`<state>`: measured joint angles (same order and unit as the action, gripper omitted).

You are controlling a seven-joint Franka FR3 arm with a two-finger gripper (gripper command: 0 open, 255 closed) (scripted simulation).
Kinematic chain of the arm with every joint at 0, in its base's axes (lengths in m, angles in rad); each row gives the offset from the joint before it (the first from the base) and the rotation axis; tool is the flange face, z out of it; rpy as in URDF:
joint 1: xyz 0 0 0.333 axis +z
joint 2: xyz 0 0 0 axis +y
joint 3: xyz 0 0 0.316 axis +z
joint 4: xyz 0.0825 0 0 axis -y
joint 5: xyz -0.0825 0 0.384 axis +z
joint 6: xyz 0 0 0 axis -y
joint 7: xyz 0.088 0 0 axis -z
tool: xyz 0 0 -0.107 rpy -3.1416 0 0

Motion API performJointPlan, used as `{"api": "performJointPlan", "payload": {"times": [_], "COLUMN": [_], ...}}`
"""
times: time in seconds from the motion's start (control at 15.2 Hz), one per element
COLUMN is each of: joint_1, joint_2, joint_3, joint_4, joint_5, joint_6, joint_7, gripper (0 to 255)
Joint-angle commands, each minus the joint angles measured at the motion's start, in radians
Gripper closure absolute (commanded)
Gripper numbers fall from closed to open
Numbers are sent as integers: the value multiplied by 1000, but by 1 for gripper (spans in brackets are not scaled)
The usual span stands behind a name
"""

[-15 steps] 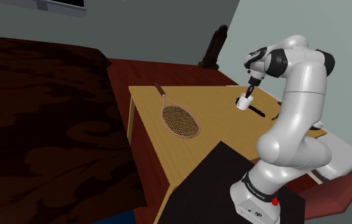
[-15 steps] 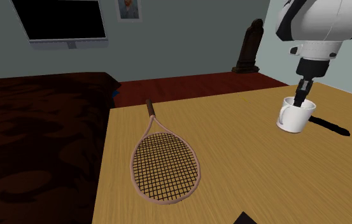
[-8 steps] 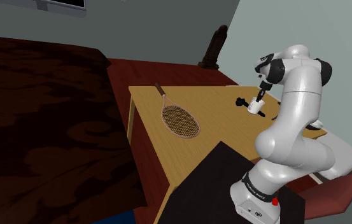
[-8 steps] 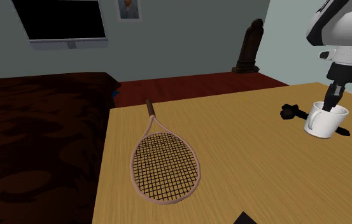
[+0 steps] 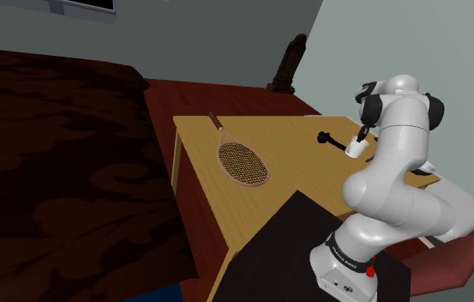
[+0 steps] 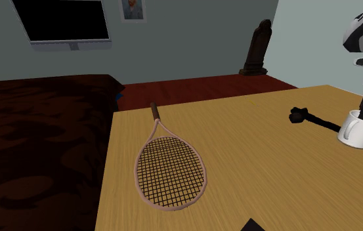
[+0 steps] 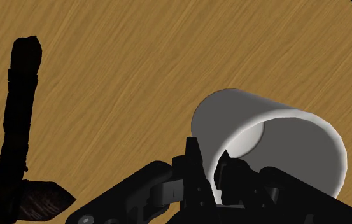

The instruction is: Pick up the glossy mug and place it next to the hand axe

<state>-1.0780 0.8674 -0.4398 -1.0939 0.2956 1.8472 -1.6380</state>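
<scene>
Mug [image 6: 360, 133] has shifted toward second exterior view's right, beside axe [image 6: 312, 119]; gripper [image 7: 211, 169] clamps its rim, apparently above table [image 6: 252, 157].

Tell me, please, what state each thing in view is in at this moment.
white mug, mouth up, gripped at its rim, close to the end of the hand axe's handle.
hand, shut on the white mug's rim, one finger inside and one outside.
hand axe, lying flat on the table, not gripped.
tennis racket, lying flat on the table, apart from the others.
</scene>
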Motion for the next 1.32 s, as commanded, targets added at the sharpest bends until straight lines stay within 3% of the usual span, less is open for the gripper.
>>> {"api": "performJointPlan", "payload": {"times": [0.0,1.25], "joint_1": [-3,-9], "joint_2": [12,124], "joint_3": [3,31], "joint_4": [-6,-55], "joint_5": [4,35], "joint_6": [17,176], "joint_7": [-4,-15], "gripper": [255,255]}}
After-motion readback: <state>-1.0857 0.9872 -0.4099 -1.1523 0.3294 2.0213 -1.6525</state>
